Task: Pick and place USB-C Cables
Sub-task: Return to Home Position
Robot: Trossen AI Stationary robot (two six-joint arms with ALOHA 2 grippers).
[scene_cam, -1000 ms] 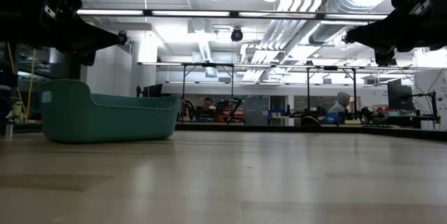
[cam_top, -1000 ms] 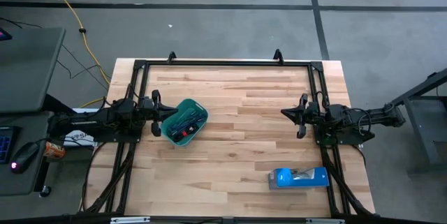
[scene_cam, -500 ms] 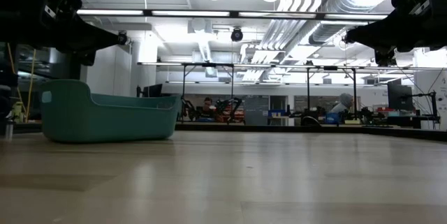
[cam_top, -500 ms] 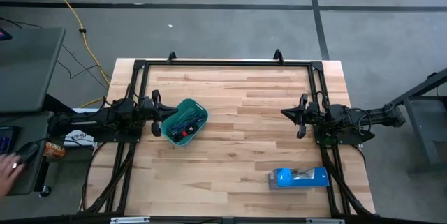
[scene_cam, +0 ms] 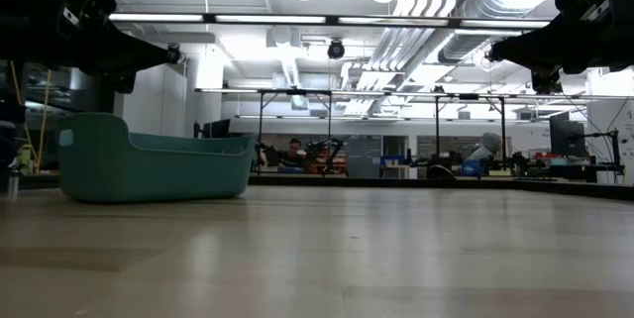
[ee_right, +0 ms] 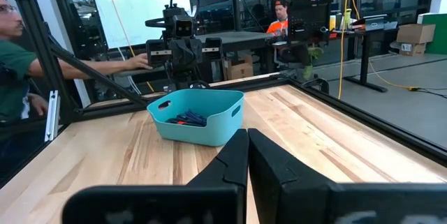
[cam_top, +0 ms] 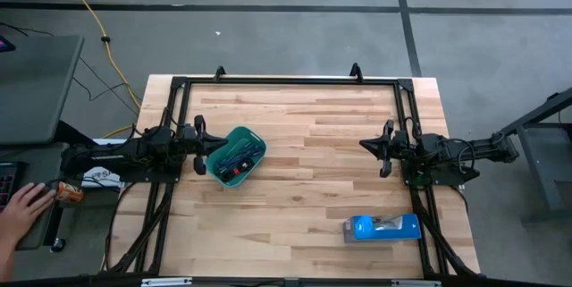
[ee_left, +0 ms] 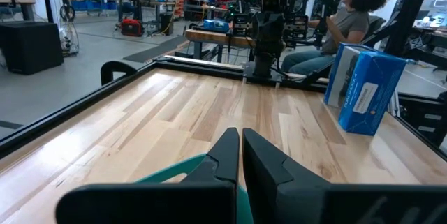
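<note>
The USB-C cables (cam_top: 234,158) lie as a small dark blue bundle inside the teal tray (cam_top: 253,141), which rests flat on the table's left half. They also show in the right wrist view as cables (ee_right: 186,119) in the tray (ee_right: 209,132); their separate colours are too small to tell. My left gripper (cam_top: 211,145) hovers shut above the tray's left rim (ee_left: 174,174). My right gripper (cam_top: 364,144) hangs shut over the table's right half, well apart from the tray. In the low view both arms stay high above the tray (scene_cam: 149,167).
A bright blue box (cam_top: 382,227) lies near the table's near right corner, also seen as the box (ee_left: 363,84) in the left wrist view. A black frame (cam_top: 286,81) borders the table. A person's hand (cam_top: 22,208) is at the desk left of the table. Bare wood lies between the arms.
Both arms have kept still. A person's hand has come into view at the desk beside the table's left edge, reaching farther in than half a second ago.
</note>
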